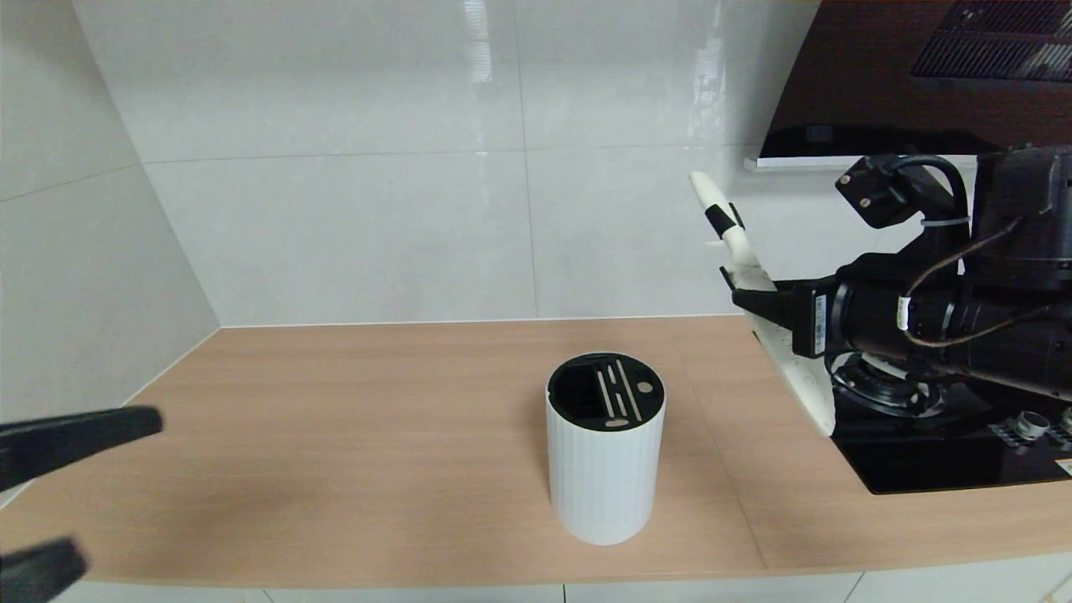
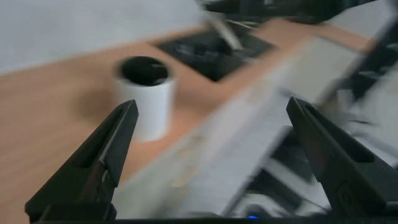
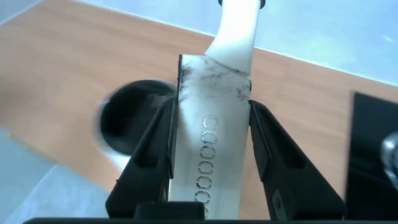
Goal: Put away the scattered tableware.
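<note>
At the right, the right gripper [image 1: 758,303] pinches a white knife [image 1: 794,368] in the air. It is not yet in the white holder [image 1: 605,456], middle of the desk [image 1: 360,402]. Lower left, the left gripper [image 1: 117,490] is spread wide.

Holder [image 1: 603,469]: centre of frame, upright on the surface [image 1: 377,419].
Knife [image 1: 804,381]: right of the holder, raised and tilted, handle uppermost, in the right gripper [image 1: 754,299].
Stove [image 1: 938,456]: lower right, set into the surface.
Hood [image 1: 904,75]: upper right, above the stove.
Left gripper [image 1: 117,488]: lower left edge, well apart from the holder.
</note>
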Controlling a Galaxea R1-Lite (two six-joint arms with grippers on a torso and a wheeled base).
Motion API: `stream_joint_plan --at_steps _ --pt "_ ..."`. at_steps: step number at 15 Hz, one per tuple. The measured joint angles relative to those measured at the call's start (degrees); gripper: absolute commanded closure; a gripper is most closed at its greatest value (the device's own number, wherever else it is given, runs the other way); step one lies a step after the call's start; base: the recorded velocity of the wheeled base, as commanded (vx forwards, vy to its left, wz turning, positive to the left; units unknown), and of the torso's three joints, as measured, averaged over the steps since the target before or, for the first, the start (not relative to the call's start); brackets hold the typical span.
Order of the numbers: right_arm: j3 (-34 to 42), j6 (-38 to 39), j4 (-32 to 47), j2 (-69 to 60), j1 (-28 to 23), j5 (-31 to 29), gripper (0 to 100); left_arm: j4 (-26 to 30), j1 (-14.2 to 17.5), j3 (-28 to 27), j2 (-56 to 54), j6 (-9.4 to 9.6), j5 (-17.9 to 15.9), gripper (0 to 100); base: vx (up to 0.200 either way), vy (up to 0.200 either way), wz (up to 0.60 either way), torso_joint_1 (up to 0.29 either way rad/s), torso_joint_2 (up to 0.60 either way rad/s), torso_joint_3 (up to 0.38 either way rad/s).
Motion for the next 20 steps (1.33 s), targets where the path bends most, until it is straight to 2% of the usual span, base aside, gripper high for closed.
stream_joint_plan --at_steps 1,2,4,5,6,9,11,15,17,18,20 --pt "0.96 0.02 0.24 -0.46 2.73 -3.58 100 -3.83 -2.67 -0.8 5.49 -1.17 1.78 0 0.0 0.0 0.0 0.0 0.0 0.0" --pt "1.71 0.06 0.3 -0.73 4.94 -6.41 100 -9.57 -5.89 -1.55 11.17 -3.17 5.06 0 0.0 0.0 0.0 0.0 0.0 0.0" --pt "2.57 2.11 0.16 -0.46 9.51 -8.7 100 -22.76 -11.81 -2.26 20.81 -10.15 12.37 0 0.0 0.0 0.0 0.0 0.0 0.0" --pt "2.67 3.25 0.06 -0.13 10.58 -8.84 100 -27.67 -14.14 -2.49 25.14 -13.35 14.37 0 0.0 0.0 0.0 0.0 0.0 0.0" --pt "2.67 4.52 0.02 0.28 12.15 -9.03 100 -30.54 -15.4 -2.62 28.47 -14.47 15.08 0 0.0 0.0 0.0 0.0 0.0 0.0" --pt "1.88 9.73 -0.6 1.49 17.81 -9.8 100 -41.92 -18.05 -2.86 37.6 -15.87 16.2 0 0.0 0.0 0.0 0.0 0.0 0.0" --pt "1.68 10.22 -0.66 2.32 19.76 -9.98 100 -43.04 -19.85 -2.32 41.05 -17.52 16.34 0 0.0 0.0 0.0 0.0 0.0 0.0" --pt "1.72 10.26 -2.33 4.83 23.54 -12.56 100 -47.29 -22.71 -3.39 46.3 -18.72 17.19 0 0.0 0.0 0.0 0.0 0.0 0.0" --pt "2.1 10.24 -3.17 5.5 24.37 -12.67 100 -49.02 -25.43 -4.46 48.4 -21.27 20.88 0 0.0 0.0 0.0 0.0 0.0 0.0" --pt "2.23 10.24 -3.17 5.61 24.65 -12.68 100 -49.3 -26.32 -5.18 49.4 -21.59 22.47 0 0.0 0.0 0.0 0.0 0.0 0.0" --pt "2.49 10.26 -3.25 5.63 25.33 -12.68 100 -49.35 -26.98 -6.18 51.15 -21.81 22.97 0 0.0 0.0 0.0 0.0 0.0 0.0"
